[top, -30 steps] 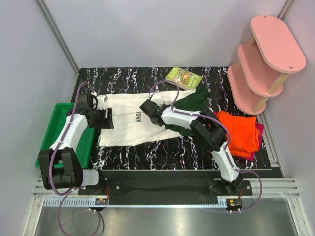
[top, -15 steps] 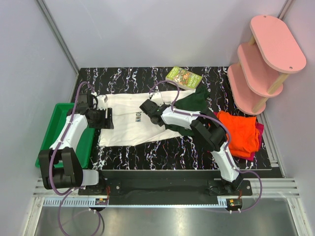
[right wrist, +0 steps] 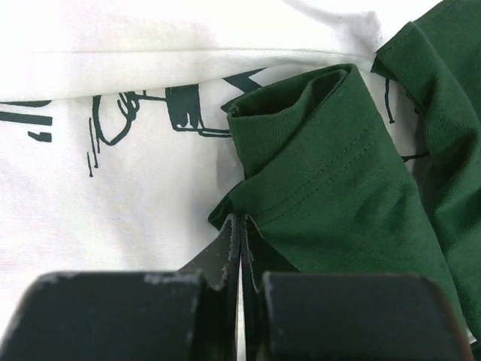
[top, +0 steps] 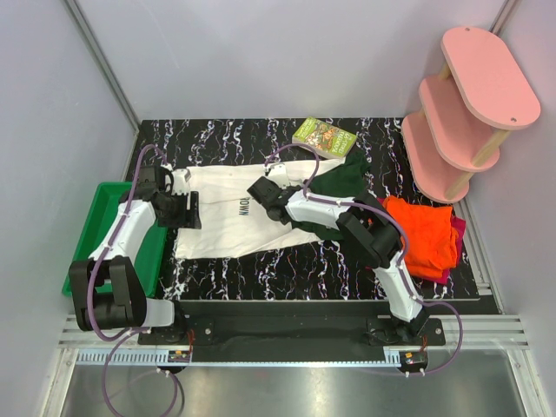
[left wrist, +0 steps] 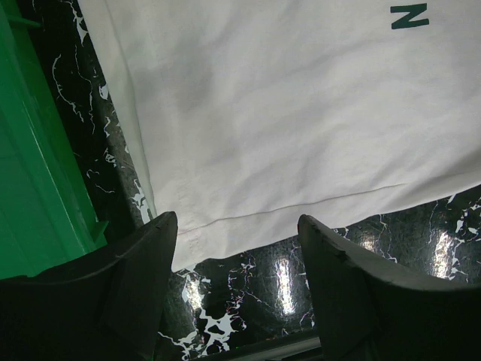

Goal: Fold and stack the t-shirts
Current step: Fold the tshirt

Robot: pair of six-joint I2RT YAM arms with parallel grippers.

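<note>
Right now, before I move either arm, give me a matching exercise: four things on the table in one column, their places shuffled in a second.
Things:
1. cream-white t-shirt
2. orange t-shirt
3. green tray
4. small green book

Places:
A. at the far edge of the table
B. at the left edge
C. on the right, on top of a magenta-red t-shirt
D. spread out in the middle

Pairs: 1-D, 2-C, 3-B, 4-A

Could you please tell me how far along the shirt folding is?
Done: orange shirt folded on the magenta shirt at the right. In hand: right gripper pinches the green sleeve of the cream shirt; left gripper open over its hem. Left: fold it, stack it.
</note>
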